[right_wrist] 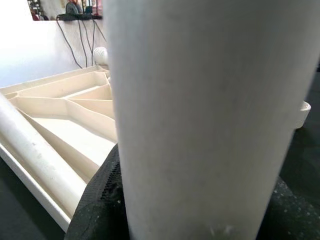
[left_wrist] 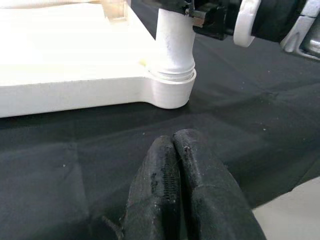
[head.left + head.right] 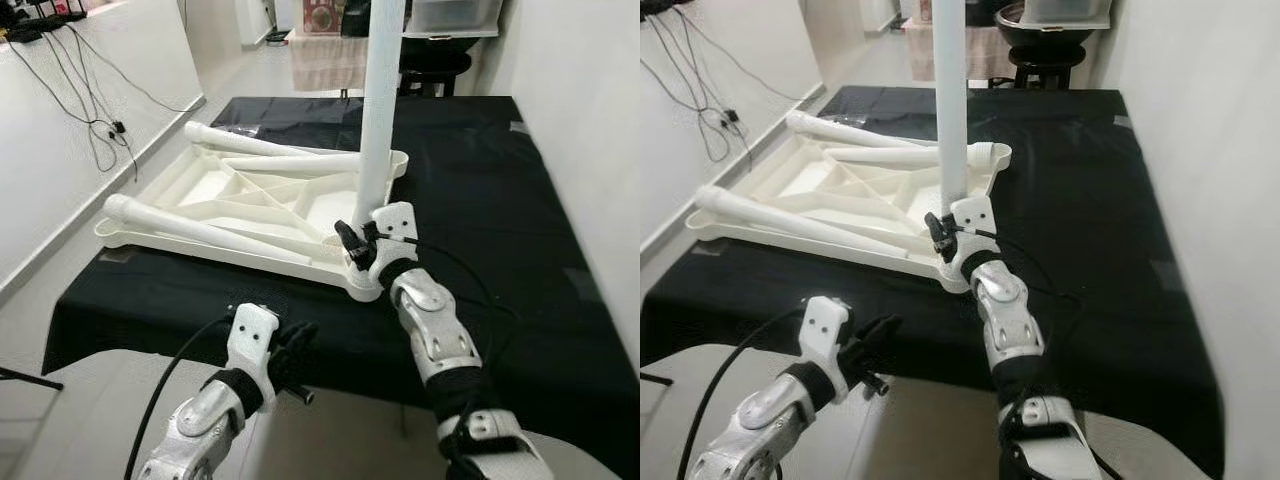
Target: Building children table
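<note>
A white plastic table top point(image 3: 240, 205) lies upside down on a black cloth point(image 3: 500, 200) covering a work surface. One white leg point(image 3: 380, 110) stands upright in the corner socket nearest the robot. The right gripper point(image 3: 352, 240) clasps this leg low down, just above the socket. Three more legs point(image 3: 190, 228) lie loose across the ribbed underside. The left gripper point(image 2: 175, 185) hovers over the cloth's near edge, fingers pressed together, holding nothing.
</note>
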{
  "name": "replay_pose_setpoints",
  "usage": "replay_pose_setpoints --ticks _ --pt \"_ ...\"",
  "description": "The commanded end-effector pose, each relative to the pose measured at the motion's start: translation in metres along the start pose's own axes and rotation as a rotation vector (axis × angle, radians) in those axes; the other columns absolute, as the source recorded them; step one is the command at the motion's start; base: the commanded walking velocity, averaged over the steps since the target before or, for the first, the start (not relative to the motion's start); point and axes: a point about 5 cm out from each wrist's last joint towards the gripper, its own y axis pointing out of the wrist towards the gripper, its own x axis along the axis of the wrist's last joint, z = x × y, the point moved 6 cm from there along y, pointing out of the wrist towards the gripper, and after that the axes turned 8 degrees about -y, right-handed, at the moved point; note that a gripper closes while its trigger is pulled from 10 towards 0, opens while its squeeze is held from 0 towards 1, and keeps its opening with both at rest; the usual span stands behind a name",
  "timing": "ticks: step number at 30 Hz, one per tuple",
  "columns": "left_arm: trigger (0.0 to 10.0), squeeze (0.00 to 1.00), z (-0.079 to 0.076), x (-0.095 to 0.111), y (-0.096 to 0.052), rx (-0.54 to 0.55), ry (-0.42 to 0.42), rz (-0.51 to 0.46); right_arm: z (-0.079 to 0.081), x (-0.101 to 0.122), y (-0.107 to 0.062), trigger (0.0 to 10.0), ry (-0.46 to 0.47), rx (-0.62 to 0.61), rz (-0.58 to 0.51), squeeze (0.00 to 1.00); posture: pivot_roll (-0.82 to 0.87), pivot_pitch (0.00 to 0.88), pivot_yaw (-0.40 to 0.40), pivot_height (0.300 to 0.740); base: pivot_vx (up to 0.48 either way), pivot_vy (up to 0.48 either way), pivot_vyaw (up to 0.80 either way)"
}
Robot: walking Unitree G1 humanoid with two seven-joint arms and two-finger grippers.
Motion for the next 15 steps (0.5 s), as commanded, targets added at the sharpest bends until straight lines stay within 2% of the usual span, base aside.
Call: replay_pose_setpoints --ticks 1,2,4,5,6,7,8,10,11,12,15 --pt "10.0 0.00 0.006 -0.004 -0.002 0.025 0.004 0.012 -0.002 -0.041 -0.010 0.0 -0.006 -0.015 0.145 0.00 -0.05 0.063 0.044 0.740 0.000 0.000 0.00" --pt "10.0 0.00 0.006 -0.004 -0.002 0.023 0.004 0.012 0.004 -0.034 -0.006 10.0 -0.002 0.033 0.112 0.00 -0.04 0.067 0.045 0.740 0.000 0.000 0.00" --pt "10.0 0.00 0.005 -0.004 -0.002 0.022 0.004 0.012 0.009 -0.029 -0.005 10.0 0.000 0.064 0.088 0.00 -0.04 0.067 0.045 0.740 0.000 0.000 0.00" --pt "10.0 0.00 0.004 -0.003 -0.002 0.019 0.005 0.011 0.021 -0.009 -0.004 10.0 0.030 0.166 -0.004 0.00 -0.03 0.071 0.042 0.740 0.000 0.000 0.00" --pt "10.0 0.00 0.004 -0.003 -0.002 0.019 0.005 0.011 0.021 -0.009 -0.004 10.0 0.030 0.166 -0.004 0.00 -0.03 0.071 0.042 0.740 0.000 0.000 0.00" --pt "10.0 0.00 0.004 -0.003 -0.002 0.018 0.005 0.009 0.026 0.003 -0.003 10.0 0.079 0.231 -0.046 1.00 -0.03 0.074 0.043 0.740 0.000 0.000 0.00" --pt "10.0 0.00 0.003 -0.003 -0.002 0.017 0.005 0.007 0.029 0.016 -0.001 10.0 0.129 0.322 -0.085 1.00 -0.02 0.076 0.041 0.740 0.000 0.000 0.00" --pt "10.0 0.00 0.002 -0.003 -0.002 0.015 0.005 0.004 0.029 0.024 0.000 10.0 0.158 0.371 -0.108 1.00 -0.02 0.078 0.041 0.740 0.000 0.000 0.00" --pt "10.0 0.00 0.002 -0.003 -0.002 0.014 0.002 0.001 0.029 0.032 0.003 10.0 0.162 0.443 -0.130 0.76 -0.02 0.084 0.040 0.740 0.000 0.000 0.00" --pt "10.0 0.00 0.002 -0.002 -0.003 0.014 -0.001 -0.001 0.028 0.036 0.004 10.0 0.157 0.481 -0.139 0.00 -0.02 0.084 0.040 0.740 0.000 0.000 0.00" --pt "10.0 0.00 0.000 -0.002 -0.004 0.012 -0.003 -0.003 0.027 0.039 0.007 10.0 0.103 0.551 -0.139 0.00 -0.01 0.086 0.040 0.740 0.000 0.000 0.00"
